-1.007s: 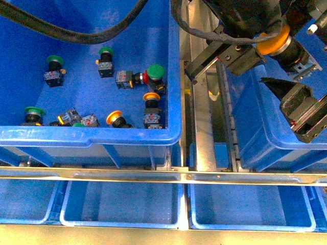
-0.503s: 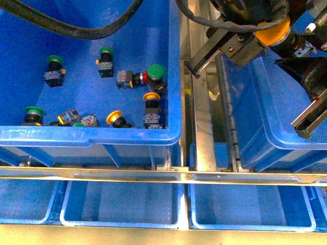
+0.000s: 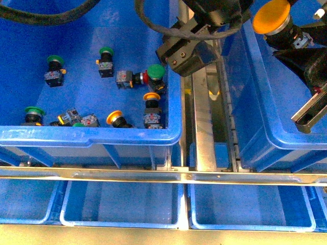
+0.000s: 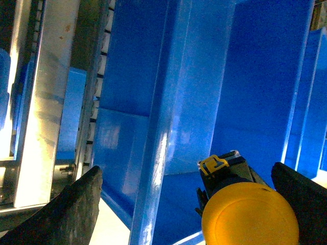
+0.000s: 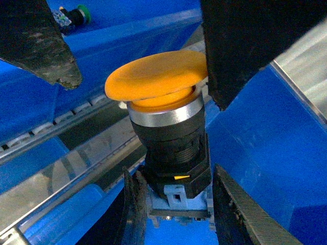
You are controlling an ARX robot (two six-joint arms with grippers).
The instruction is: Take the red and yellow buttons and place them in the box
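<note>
right gripper [image 5: 176, 204] clamped on yellow button [image 5: 158, 81] body above right box [image 3: 255, 102]; left gripper [image 4: 189, 201] wide. lower inside walls before releasing.

This looks like a factory or workshop sorting station, not a home. A deep blue plastic bin [image 3: 102, 133] holds loose push buttons [image 3: 152, 109] of the industrial kind, capped green, red and yellow. A second bin [image 3: 265, 143] stands beside it across bare metal rails [image 3: 203, 122]. Shallow blue trays [image 3: 120, 223] line up below a metal bar [image 3: 127, 176], and a thick black cable [image 3: 46, 19] hangs overhead.
</note>
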